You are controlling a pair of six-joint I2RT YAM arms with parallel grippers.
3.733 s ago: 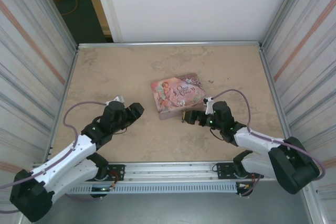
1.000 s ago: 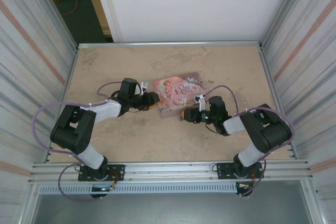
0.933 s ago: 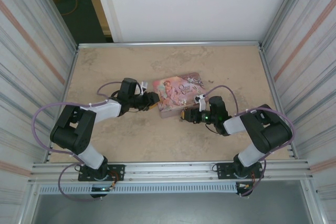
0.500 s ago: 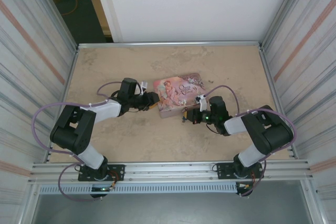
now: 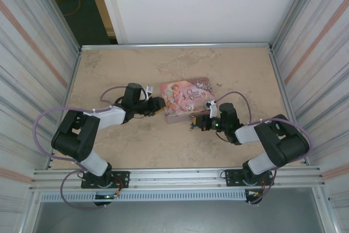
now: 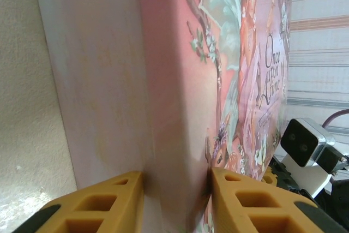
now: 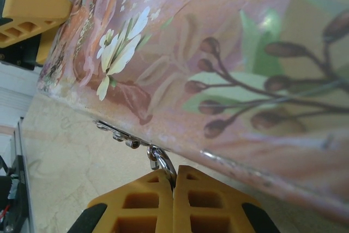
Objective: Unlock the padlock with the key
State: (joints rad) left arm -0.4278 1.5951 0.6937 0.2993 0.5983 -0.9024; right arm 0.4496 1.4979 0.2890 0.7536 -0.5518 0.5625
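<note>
Right wrist, padlock point(image 7: 158, 159) shackle thin, silvery, against pink tin point(image 7: 245, 69), in right gripper point(image 7: 173, 178)

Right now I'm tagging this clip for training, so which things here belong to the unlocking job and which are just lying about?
In the job:
pink tin, clamped by the left gripper
small metal loop, pinched by the right gripper at the tin's edge; lock or key part, cannot tell

Just there:
table
ribbed side walls
</note>
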